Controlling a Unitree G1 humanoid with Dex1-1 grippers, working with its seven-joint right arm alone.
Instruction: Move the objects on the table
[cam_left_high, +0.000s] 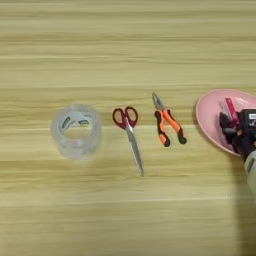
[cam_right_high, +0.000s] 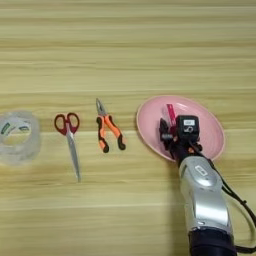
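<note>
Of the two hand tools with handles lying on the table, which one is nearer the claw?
The orange-and-black pliers; the red-handled scissors lie farther left, away from the claw over the pink plate.

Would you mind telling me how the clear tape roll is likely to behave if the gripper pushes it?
The tape roll lies flat on the table, so it would probably slide rather than roll. It looks hollow and thin-walled, so likely light. Its clear surface may be slippery.

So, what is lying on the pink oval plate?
On the pink oval plate lies a small pink-red flat bar. The black gripper is over the plate's middle and covers the bar's lower end and the plate beneath it.
</note>
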